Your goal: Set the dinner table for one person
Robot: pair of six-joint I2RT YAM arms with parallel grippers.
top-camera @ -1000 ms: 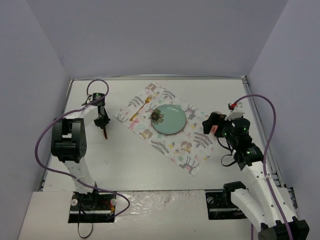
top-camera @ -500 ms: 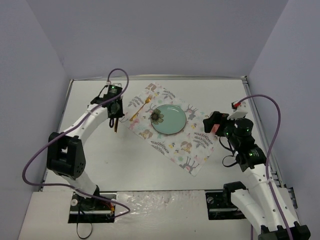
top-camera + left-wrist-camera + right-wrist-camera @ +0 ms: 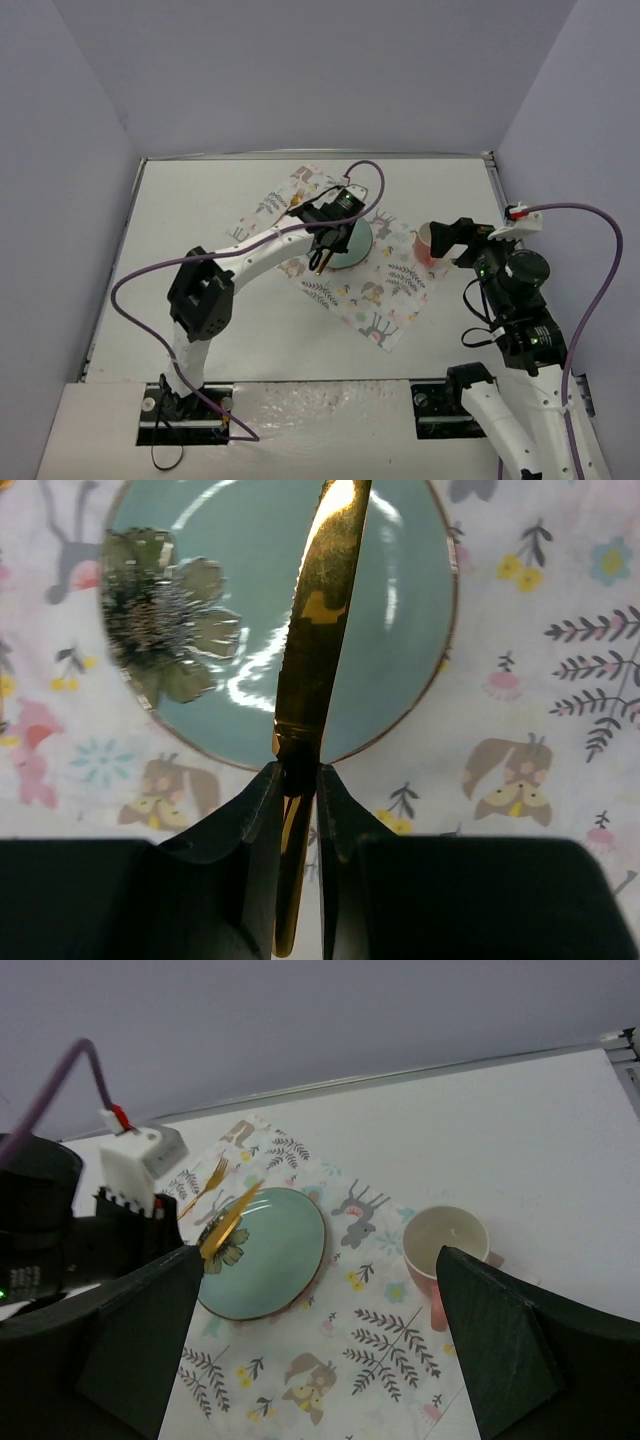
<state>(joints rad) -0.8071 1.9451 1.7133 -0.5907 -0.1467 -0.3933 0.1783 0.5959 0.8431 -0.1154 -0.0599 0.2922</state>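
Gold knife (image 3: pixel 320 630) held mid-frame
The left gripper (image 3: pixel 298 780) is clenched on the knife; the dinner table (image 3: pixel 200 300) lies beneath it.

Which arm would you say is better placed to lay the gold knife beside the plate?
Left, probably. The left gripper is shut on the knife, directly over the plate. The right gripper is open and empty, back by the cup.
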